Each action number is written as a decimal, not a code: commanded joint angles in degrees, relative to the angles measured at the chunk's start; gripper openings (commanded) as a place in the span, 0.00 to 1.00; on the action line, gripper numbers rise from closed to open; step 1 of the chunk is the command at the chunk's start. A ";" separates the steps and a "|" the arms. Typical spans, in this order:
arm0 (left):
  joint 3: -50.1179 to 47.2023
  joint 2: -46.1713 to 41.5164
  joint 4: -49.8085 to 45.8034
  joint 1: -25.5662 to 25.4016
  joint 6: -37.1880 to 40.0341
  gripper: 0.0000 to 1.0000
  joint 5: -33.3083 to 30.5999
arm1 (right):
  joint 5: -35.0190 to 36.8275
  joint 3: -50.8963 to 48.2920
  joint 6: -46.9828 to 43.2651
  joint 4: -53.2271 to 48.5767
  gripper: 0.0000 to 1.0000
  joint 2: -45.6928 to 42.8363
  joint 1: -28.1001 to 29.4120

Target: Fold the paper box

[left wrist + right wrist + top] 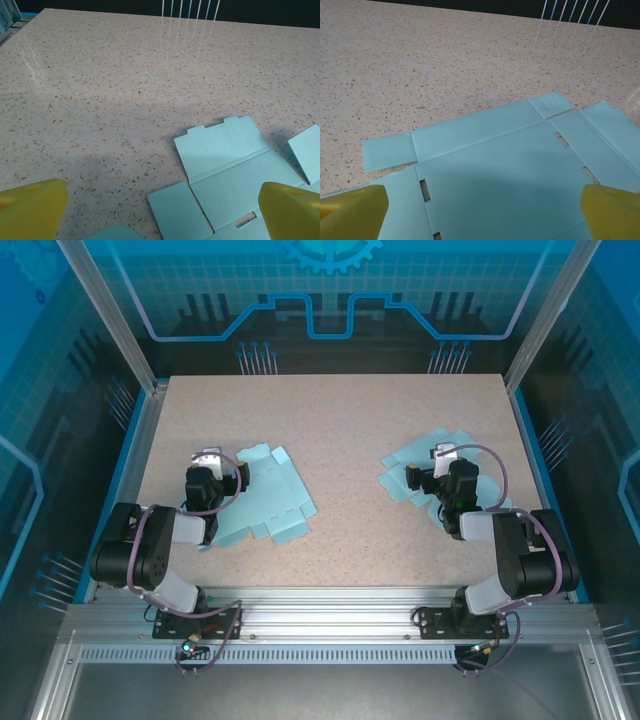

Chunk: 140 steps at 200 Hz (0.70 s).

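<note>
Two unfolded light-blue paper box blanks lie flat on the speckled table. The left blank [268,502] [235,165] is just right of my left gripper [212,468] [162,215]. That gripper hangs low at the blank's far-left edge, and its yellow fingertips [30,210] stand wide apart with nothing between them. The right blank [408,472] [505,160] lies under my right gripper [440,465] [482,212]. It is open too, hovering over the blank's large middle panel, and its yellow fingertips [612,212] hold nothing.
The speckled table [340,420] is bare between and beyond the two blanks. Aluminium frame posts and blue panels close in its left, right and far sides. A metal rail [320,615] at the near edge carries both arm bases.
</note>
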 commanded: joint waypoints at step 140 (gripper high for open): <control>-1.42 -6.72 0.01 -0.08 0.68 0.99 -0.13 | 1.42 2.80 0.79 -4.06 1.00 -1.14 0.44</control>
